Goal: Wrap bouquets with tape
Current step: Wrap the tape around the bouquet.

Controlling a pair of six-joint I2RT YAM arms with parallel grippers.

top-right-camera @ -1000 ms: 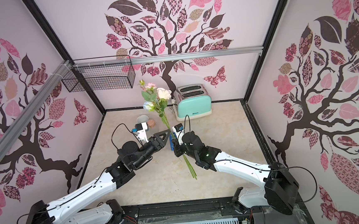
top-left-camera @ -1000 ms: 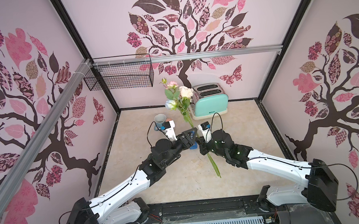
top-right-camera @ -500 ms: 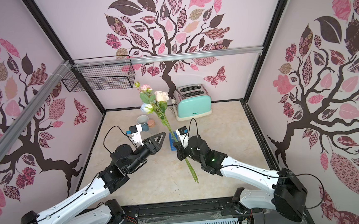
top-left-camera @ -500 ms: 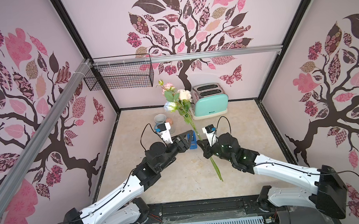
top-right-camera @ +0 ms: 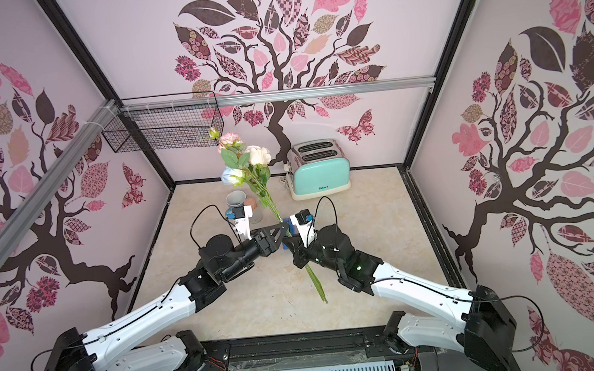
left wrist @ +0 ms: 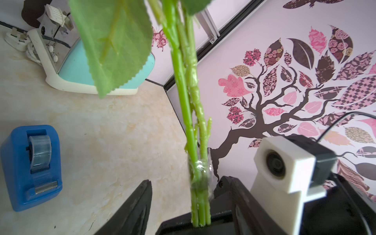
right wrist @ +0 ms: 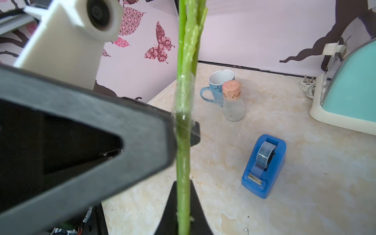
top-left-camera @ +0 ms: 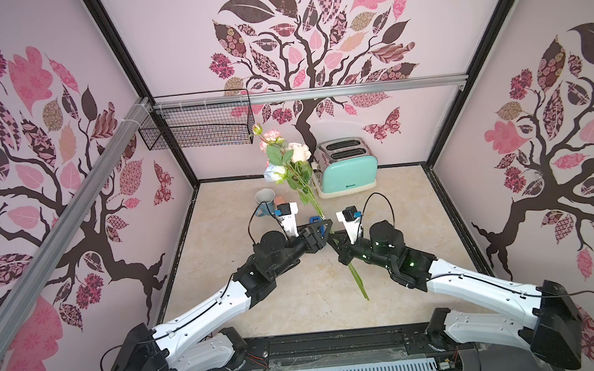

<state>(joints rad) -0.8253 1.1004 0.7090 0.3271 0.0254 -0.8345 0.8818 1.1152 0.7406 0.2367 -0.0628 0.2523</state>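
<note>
The left pincer (top-left-camera: 327, 228), back from a brief retreat, narrows its parted jaws onto the tape band (left wrist: 200, 179) just above the right pincer (right wrist: 183, 183), which stays clamped on the bouquet (top-left-camera: 288, 162) (dispenser (right wrist: 272, 173) idle on the surface (right wrist: 305, 193) beyond), so the wrap seems nearly sealed.

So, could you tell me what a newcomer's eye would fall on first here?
The bouquet of pink and cream flowers, held up in the middle by its stems in the shut right gripper, the left gripper open around them. A band of clear tape rings the stems, a blue tape dispenser sits on the table, and a mint toaster stands by the back wall.
</note>
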